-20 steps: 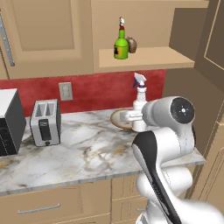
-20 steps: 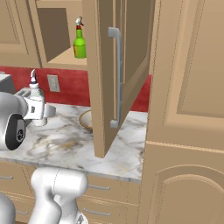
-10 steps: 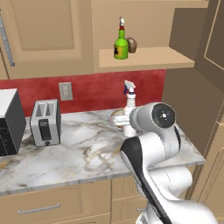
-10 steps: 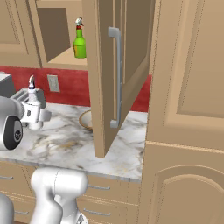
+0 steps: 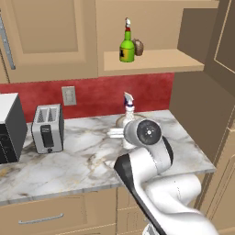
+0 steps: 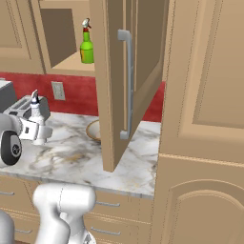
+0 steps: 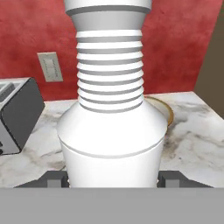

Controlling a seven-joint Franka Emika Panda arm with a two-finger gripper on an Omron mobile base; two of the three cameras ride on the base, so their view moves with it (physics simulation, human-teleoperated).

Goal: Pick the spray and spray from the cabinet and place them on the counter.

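Note:
My gripper (image 7: 111,179) is shut on the white spray (image 7: 111,131), its dark fingertips (image 7: 54,179) pressed against the bottle's two sides. I hold the white spray (image 5: 129,104) upright, low over the marble counter (image 5: 82,156), with its base showing below my gripper. From the right the same bottle (image 6: 35,110) stands in the gripper (image 6: 39,132) in front of the toaster. The green spray (image 5: 127,46) with its yellow label stands on the shelf of the open cabinet (image 5: 156,62). The green spray (image 6: 86,46) is also visible left of the open cabinet door (image 6: 114,81).
A small brown lump (image 5: 138,47) sits beside the green bottle. A toaster (image 5: 47,128) and a dark microwave (image 5: 9,131) stand on the left of the counter. A tan plate (image 6: 94,131) lies under the open door, whose silver handle (image 6: 127,86) juts over the counter.
My arm has carried the white spray to the left and lower over the counter. The green bottle has stayed on the shelf.

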